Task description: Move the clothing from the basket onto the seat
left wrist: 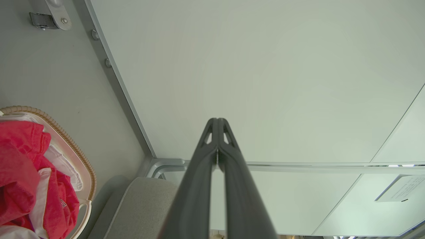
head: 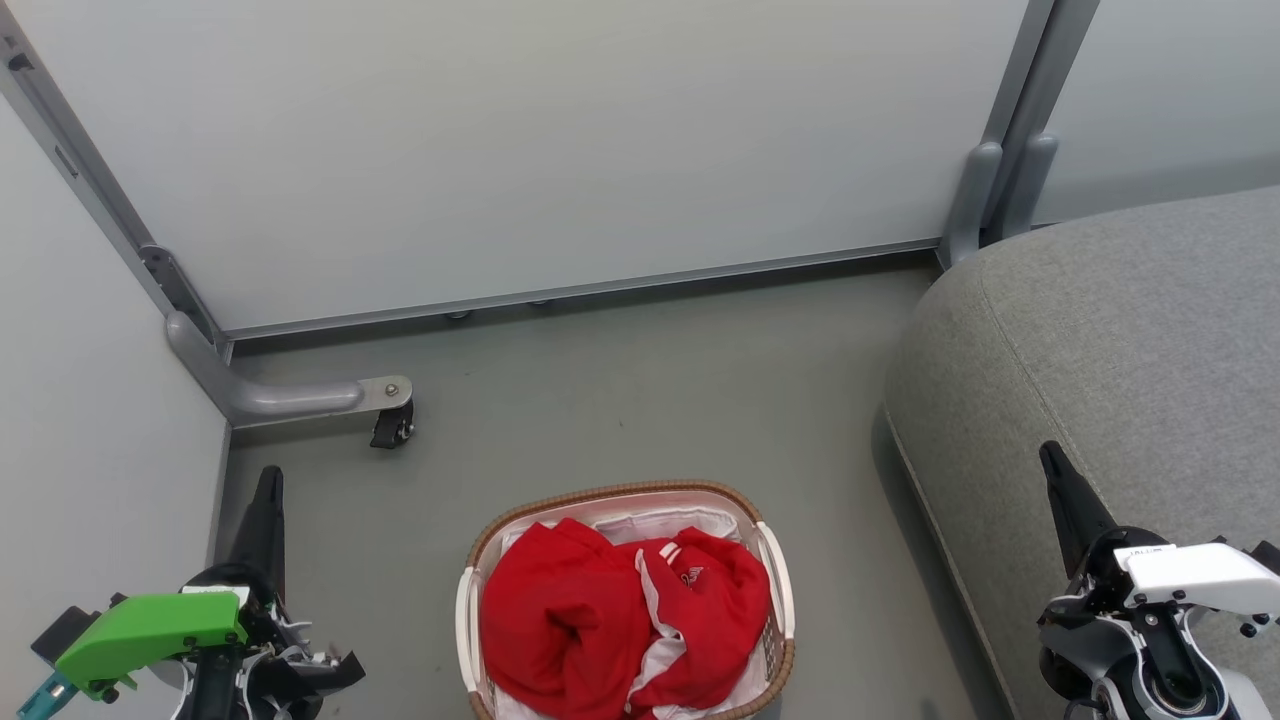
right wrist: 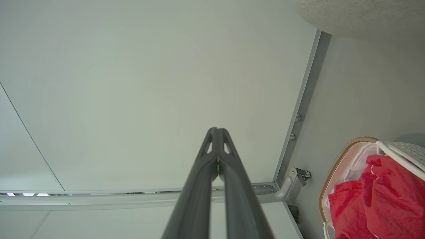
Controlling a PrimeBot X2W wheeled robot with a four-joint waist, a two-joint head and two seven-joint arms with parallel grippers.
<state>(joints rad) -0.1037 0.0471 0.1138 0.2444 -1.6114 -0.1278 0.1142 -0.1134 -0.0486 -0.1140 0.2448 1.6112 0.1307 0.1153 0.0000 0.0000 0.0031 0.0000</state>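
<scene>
We're pre-grasp: red sportswear (head: 600, 620) sits in the laundry basket (head: 600, 492), with the grey sofa (head: 1120, 340) alongside. Our left gripper (head: 269, 478) and right gripper (head: 1050, 455) are clenched and empty. Next we open both.

- The right hand (right wrist: 217, 132) rises from the bottom edge, its 2 dark fingers (right wrist: 199, 186) pressed together at the tips, holding nothing.
- Behind it stands a pale wall panel (right wrist: 132, 83) in a grey metal frame (right wrist: 305, 96), with a caster (right wrist: 303, 174) at the frame's foot.
- At the lower right, the basket (right wrist: 335, 166) sits on the grey floor (right wrist: 358, 83); the red clothing (right wrist: 375, 202) is heaped inside over a white liner (right wrist: 360, 162).
- The seat (right wrist: 365, 16) shows in the top right corner, apart from the basket.
</scene>
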